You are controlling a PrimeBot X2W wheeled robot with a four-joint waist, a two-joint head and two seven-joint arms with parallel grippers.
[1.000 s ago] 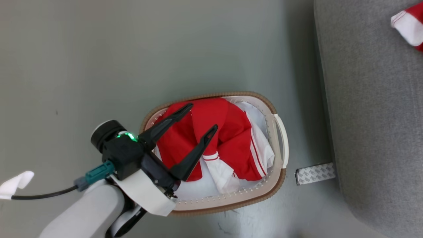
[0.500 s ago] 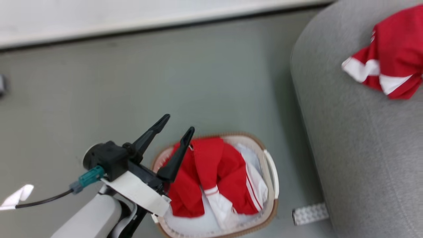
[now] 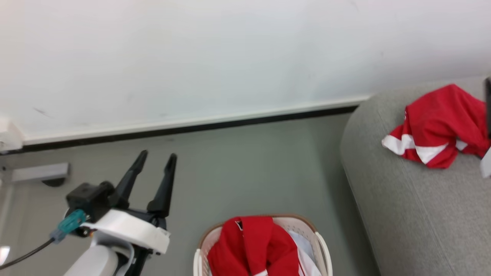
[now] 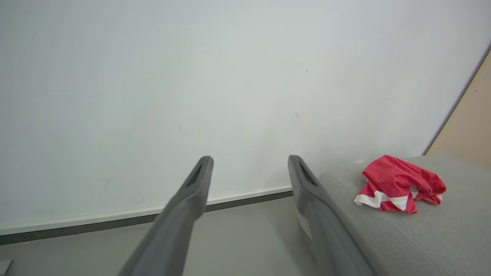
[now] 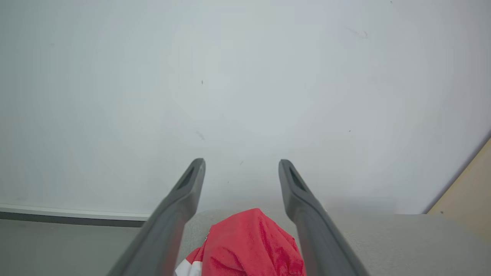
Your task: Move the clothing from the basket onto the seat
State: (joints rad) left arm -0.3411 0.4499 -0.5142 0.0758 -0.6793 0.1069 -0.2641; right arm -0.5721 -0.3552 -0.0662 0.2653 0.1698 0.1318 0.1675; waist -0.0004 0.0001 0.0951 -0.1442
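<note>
Grey seat (image 5: 402, 241) below right pincer (image 5: 241, 161): spread wide, empty, a red-and-white garment on the seat; left pincer (image 3: 157, 155) spread, empty.

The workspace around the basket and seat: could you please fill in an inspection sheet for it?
Surface: smooth grey-green floor.
Job's things: basket on the floor beside the seat, red clothing inside; one red-and-white garment lying on the seat.
Clutter: grey fitting at the wall's foot.
Grippers: left gripper open, empty, left of the basket; right gripper open over the garment on the seat.
Cables: dark cable with teal plug at the left wrist.
Surroundings: white wall, dark skirting strip.
</note>
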